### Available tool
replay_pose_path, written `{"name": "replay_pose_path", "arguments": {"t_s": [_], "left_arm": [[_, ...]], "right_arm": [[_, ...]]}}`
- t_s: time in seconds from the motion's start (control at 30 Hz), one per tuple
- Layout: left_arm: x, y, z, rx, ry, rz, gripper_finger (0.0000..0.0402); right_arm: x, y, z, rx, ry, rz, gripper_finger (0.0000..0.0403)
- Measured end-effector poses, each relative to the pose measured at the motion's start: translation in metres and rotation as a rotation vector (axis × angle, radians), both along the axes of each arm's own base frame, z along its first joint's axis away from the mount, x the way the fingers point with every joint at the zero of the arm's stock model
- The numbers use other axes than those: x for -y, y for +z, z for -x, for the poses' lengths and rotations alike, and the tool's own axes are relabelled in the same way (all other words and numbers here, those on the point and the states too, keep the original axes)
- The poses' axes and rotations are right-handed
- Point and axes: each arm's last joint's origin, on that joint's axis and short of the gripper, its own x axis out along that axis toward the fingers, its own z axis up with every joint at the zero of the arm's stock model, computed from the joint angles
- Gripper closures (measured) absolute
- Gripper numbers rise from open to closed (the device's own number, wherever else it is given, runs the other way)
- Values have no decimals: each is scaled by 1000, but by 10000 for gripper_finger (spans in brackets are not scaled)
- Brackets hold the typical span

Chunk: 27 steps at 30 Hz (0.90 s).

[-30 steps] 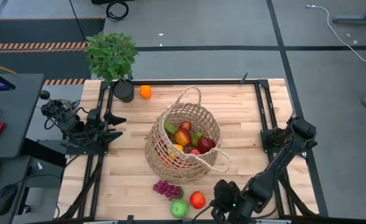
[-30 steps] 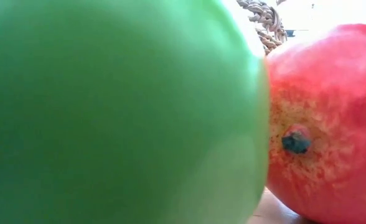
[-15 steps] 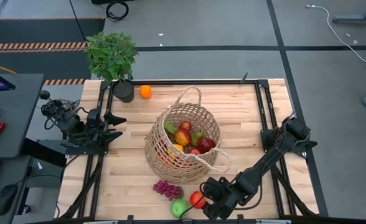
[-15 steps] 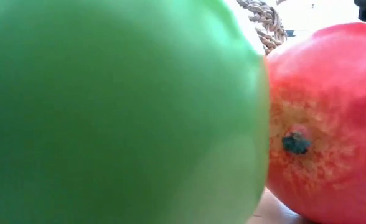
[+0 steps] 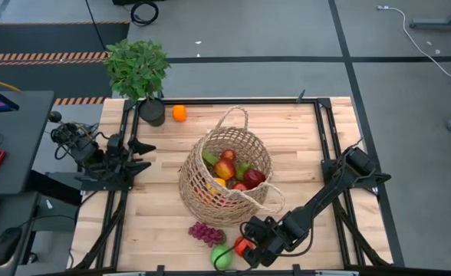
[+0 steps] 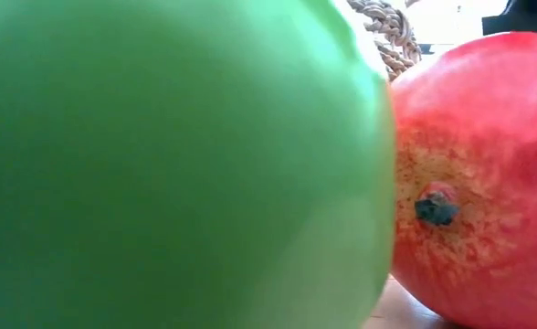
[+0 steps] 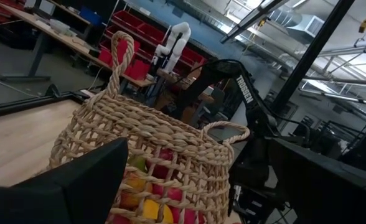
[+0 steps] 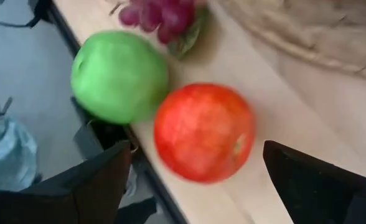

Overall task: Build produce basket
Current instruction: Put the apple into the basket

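The wicker basket (image 5: pixel 225 175) stands mid-table with several fruits and vegetables in it; it also fills the left wrist view (image 7: pixel 158 143). Near the table's front edge lie purple grapes (image 5: pixel 206 232), a green apple (image 5: pixel 222 257) and a red apple (image 5: pixel 241 245), resting on the wood side by side. An orange (image 5: pixel 179 113) lies at the far left. My right gripper (image 5: pixel 250 247) hangs open just above the red apple (image 8: pixel 205 132), one finger on either side of it, apart from it. My left gripper (image 5: pixel 143 153) waits open at the table's left edge.
A potted plant (image 5: pixel 138 70) stands at the far left corner beside the orange. The green apple (image 8: pixel 119 76) lies right at the table's near edge and touches the red apple (image 6: pixel 479 183). Bare wood lies left and right of the basket.
My right gripper has moved along the near edge toward the table's left and down, from beside the red apple to right over it. Its fingers have opened on the way. The fruit and the basket have stayed where they were.
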Motion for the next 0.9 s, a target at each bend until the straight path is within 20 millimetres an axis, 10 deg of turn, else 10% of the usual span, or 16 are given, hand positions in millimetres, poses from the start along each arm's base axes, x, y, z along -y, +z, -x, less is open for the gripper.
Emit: {"name": "replay_pose_path", "arguments": {"t_s": [0.9], "left_arm": [[0, 0, 0, -2, 0, -1, 5]], "right_arm": [[-3, -19, -15, 175, 197, 348, 34]]}}
